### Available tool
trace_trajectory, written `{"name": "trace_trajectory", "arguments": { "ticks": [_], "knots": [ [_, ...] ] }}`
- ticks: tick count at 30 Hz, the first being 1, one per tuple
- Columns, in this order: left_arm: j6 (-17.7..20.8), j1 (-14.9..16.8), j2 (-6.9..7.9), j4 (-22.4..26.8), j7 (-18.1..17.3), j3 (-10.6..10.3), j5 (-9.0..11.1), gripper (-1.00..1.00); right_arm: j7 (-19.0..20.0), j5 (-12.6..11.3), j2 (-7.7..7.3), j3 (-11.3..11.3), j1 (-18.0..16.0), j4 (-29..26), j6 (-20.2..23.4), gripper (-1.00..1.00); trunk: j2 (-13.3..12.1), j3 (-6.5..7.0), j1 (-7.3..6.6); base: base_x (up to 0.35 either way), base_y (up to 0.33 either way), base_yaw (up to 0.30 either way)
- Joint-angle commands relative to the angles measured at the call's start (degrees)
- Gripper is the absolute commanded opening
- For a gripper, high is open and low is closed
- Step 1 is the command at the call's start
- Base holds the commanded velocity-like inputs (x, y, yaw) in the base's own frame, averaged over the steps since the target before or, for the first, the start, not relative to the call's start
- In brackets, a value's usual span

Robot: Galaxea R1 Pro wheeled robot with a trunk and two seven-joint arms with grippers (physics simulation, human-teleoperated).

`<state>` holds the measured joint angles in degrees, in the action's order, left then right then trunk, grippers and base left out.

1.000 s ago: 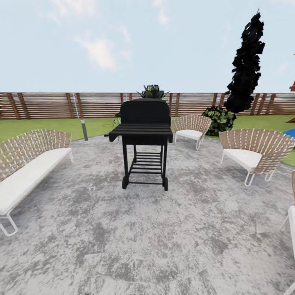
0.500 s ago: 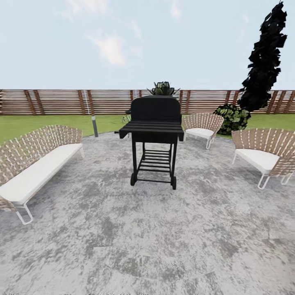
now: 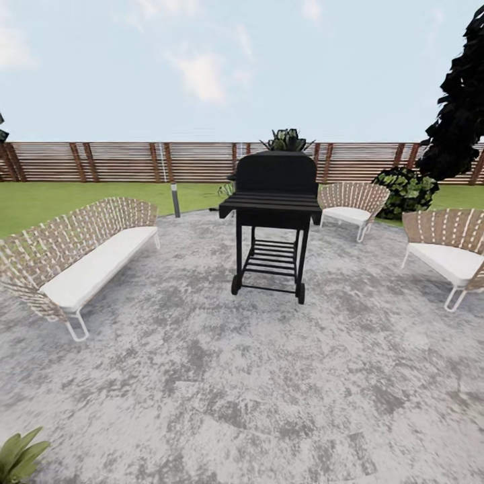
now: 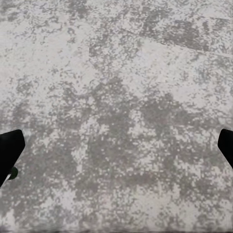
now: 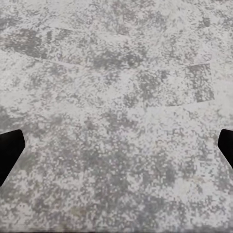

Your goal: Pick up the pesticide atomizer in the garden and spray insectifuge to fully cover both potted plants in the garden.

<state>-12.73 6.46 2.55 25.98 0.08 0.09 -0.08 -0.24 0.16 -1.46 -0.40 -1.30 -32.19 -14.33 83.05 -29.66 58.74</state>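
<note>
Underfoot, across the whole near ground, lies the round stone patio (image 3: pixel 255 376), mottled grey and white with faint curved seams. At its middle stands a black barbecue grill (image 3: pixel 272 215) on a wheeled frame. A long wicker bench (image 3: pixel 81 259) with a white cushion sits to the left; two wicker chairs (image 3: pixel 353 205) (image 3: pixel 447 249) sit to the right. Beyond them runs green lawn (image 3: pixel 60 202), a grey bollard lamp (image 3: pixel 175 199) at the patio's edge, then the brown slatted fence (image 3: pixel 121 161) under pale sky. One potted plant (image 3: pixel 19 457) pokes broad green leaves into the near left corner. Both wrist views look down on bare stone: the left gripper (image 4: pixel 116 148) and right gripper (image 5: pixel 116 148) each hang spread wide, grasping nothing. I cannot spot the atomizer anywhere.
</note>
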Motion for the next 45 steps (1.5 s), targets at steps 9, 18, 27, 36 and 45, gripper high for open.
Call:
{"name": "trace_trajectory", "arguments": {
  "ticks": [9,18,27,36,45],
  "knots": [
    [-0.2,0.0,0.07,-0.1,0.1,0.1,-0.1,1.00,0.0,0.0,0.04,0.0,0.0,0.0,-0.2,1.00,0.0,-0.73,-0.01,-0.013,0.009,0.164],
    [-0.2,0.0,0.17,-0.1,0.1,1.5,-0.1,1.00,-0.1,0.0,-0.01,0.0,0.0,-0.3,-0.2,1.00,0.0,-1.27,-0.01,0.000,0.000,0.215],
    [-0.2,0.1,0.09,-0.2,0.1,1.8,0.0,1.00,-0.1,0.0,-0.02,0.0,0.0,-0.2,-0.2,1.00,0.0,-1.74,-0.01,0.000,0.000,0.235],
    [-0.2,0.1,0.09,-0.2,0.1,1.8,0.2,1.00,-0.1,0.0,0.03,0.0,0.0,-0.1,-0.2,1.00,0.0,-2.22,-0.01,0.000,0.000,0.235],
    [-0.2,0.1,0.13,-0.2,0.1,2.2,0.1,1.00,-0.1,0.0,0.05,0.0,0.0,-0.1,-0.2,1.00,0.0,-2.69,-0.01,0.000,0.000,0.235]
  ]
}}
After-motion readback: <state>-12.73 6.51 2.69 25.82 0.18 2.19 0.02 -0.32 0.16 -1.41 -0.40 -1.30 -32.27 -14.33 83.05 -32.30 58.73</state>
